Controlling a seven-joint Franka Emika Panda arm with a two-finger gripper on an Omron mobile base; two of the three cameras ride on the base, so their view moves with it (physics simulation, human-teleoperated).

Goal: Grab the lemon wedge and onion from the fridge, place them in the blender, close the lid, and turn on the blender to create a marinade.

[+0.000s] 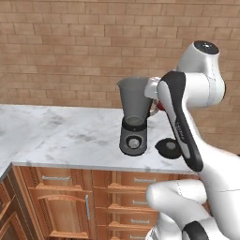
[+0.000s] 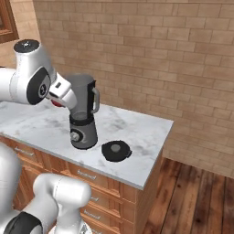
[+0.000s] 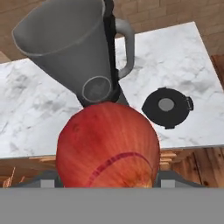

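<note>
No writing or brand mark can be read on anything here. Low in the hand view the gripper [image 3: 107, 183] has its jaws spread wide and clamped on the onion [image 3: 108, 144], which bulges large at bottom centre, held up off the marble counter [image 3: 39, 118] and close beside the blender [image 1: 133, 123]. Beyond it the blender's jug stands open-mouthed at upper left, the lid [image 3: 166, 107] lies flat on bare marble at right, near the counter's front edge.

Both base views flank the blender [image 1: 133, 117]; hand view looks closely down on it.
</note>
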